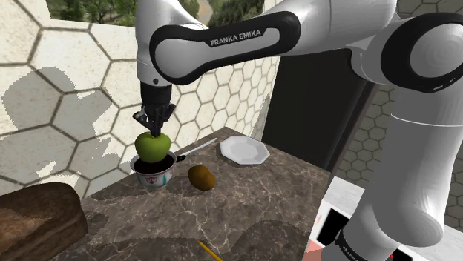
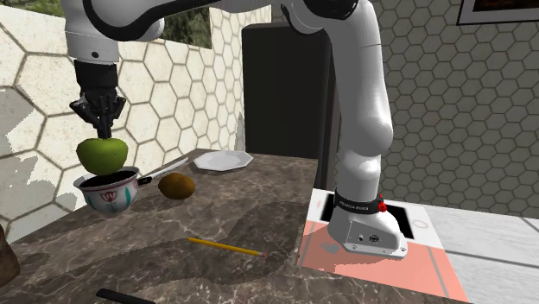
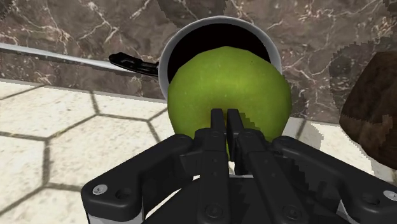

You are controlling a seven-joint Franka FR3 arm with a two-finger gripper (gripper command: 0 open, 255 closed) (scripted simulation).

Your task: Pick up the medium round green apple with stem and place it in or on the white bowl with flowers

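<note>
Grips the green apple [image 3: 222, 83] at its top with the gripper [image 3: 226, 118], jaws pinched almost together on it. Holds it directly over the white bowl [image 1: 153, 179], low at the rim; cannot tell whether touching. Counts the pick-up as done; leaves only lowering and letting go. Skips a brown fruit [image 1: 201, 177] beside the bowl and a white plate [image 1: 243, 150] beyond it.

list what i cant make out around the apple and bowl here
- Stem of the apple: covered by the fingers closed over its top, wrist view.
- Inside floor of the bowl: hidden behind the apple, shoulder and wrist views.
- Brown lump: cut off by the shoulder view's lower left edge.
</note>
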